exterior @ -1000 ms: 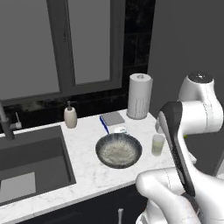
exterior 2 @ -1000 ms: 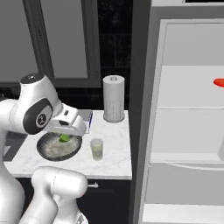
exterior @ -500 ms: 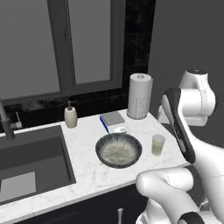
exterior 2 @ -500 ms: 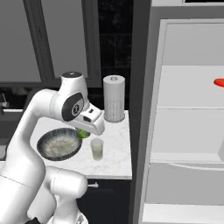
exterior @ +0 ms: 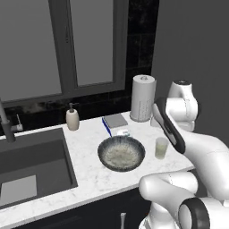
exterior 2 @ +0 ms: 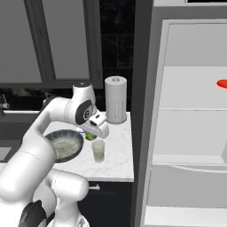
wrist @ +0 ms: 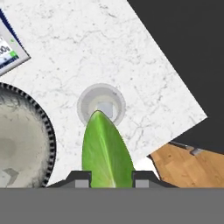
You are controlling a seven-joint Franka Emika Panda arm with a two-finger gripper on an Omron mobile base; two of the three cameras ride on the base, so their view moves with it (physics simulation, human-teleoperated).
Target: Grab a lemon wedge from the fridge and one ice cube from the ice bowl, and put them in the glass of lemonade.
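My gripper is shut on the lemon wedge, a green-yellow sliver whose pointed tip sticks out toward the glass of lemonade, seen from above just beyond it. A pale square shape shows inside the glass. From the right base view, the gripper hovers with the wedge just above and left of the glass. The ice bowl sits left of the glass on the white counter. The fridge stands open at the right.
A white paper-towel roll stands behind the glass, a blue-and-white box behind the bowl, a soap bottle by the dark sink. A red disc lies on a fridge shelf. The counter edge is just right of the glass.
The arm has reached forward from in front of the counter to just above the glass, carrying the lemon wedge with it. The things on the counter have not moved.
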